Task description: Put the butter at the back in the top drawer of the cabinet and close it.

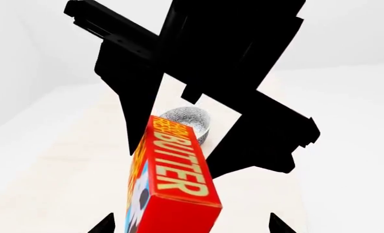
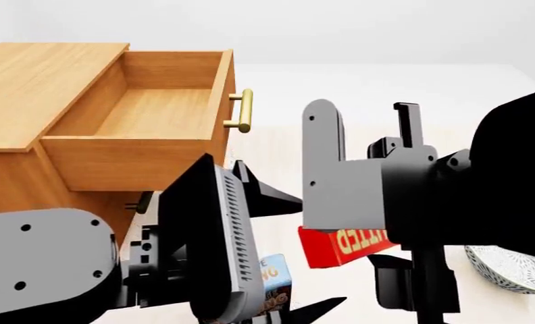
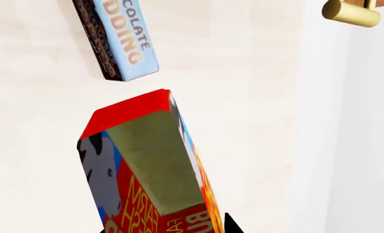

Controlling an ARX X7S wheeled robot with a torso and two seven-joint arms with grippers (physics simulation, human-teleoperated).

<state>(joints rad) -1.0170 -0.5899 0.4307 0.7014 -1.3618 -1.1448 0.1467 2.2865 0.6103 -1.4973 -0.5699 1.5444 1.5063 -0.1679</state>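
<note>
My right gripper (image 3: 169,228) is shut on the butter (image 3: 147,165), a red-and-orange box held in the air above the table. The same butter (image 1: 172,179) reaches in between the fingertips of my left gripper (image 1: 190,225), which is open with a gap on each side. In the head view the butter (image 2: 344,246) hangs in front of the cabinet (image 2: 42,88), lower than the top drawer (image 2: 150,111). That drawer is pulled out and nothing lies in it; its brass handle (image 2: 241,111) faces right.
A chocolate pudding box (image 3: 114,39) lies on the cream table below the grippers, also seen in the head view as the pudding box (image 2: 272,283). A speckled bowl (image 2: 511,266) stands at the right. Both arms crowd the space in front of the cabinet.
</note>
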